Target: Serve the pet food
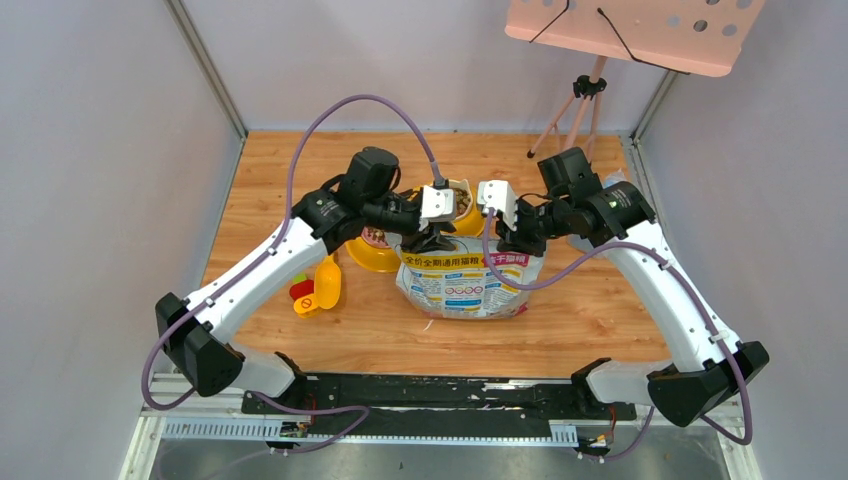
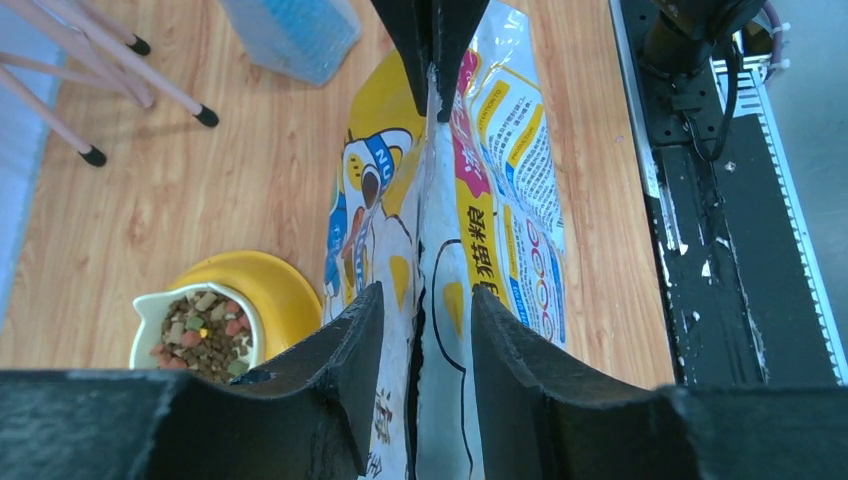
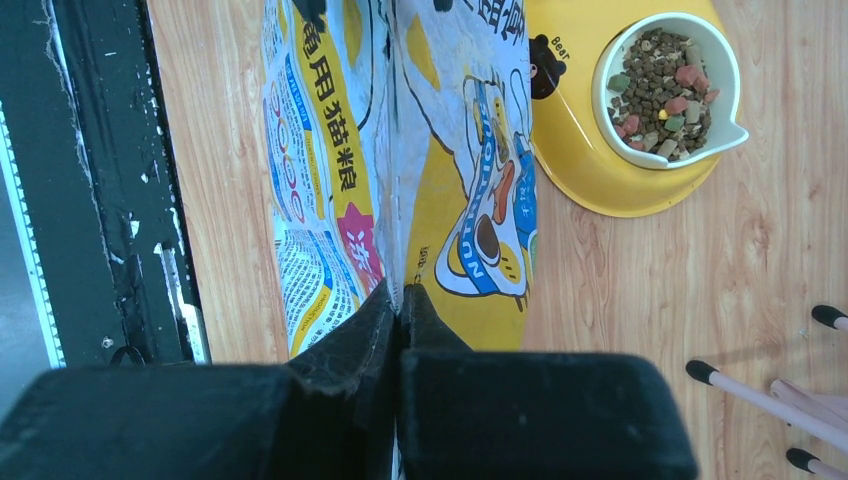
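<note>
The printed foil bag (image 1: 465, 280) stands in the middle of the wooden table, its top edge held up between both grippers. My right gripper (image 3: 398, 290) is shut on the bag's top edge (image 3: 400, 200). My left gripper (image 2: 425, 295) is open, its fingers (image 2: 350, 340) on either side of the bag's top seam (image 2: 440, 230) with gaps showing. The pet food (image 3: 665, 95) is mixed brown kibble heaped in a white bowl set in a yellow stand (image 3: 580, 150), behind the bag; it also shows in the left wrist view (image 2: 200, 330).
A yellow scoop (image 1: 325, 285) lies left of the bag by small red and green pieces. Pink tripod legs (image 2: 100, 60) stand at the table's back right under a pink board (image 1: 640, 30). A black rail (image 1: 440, 395) runs along the near edge.
</note>
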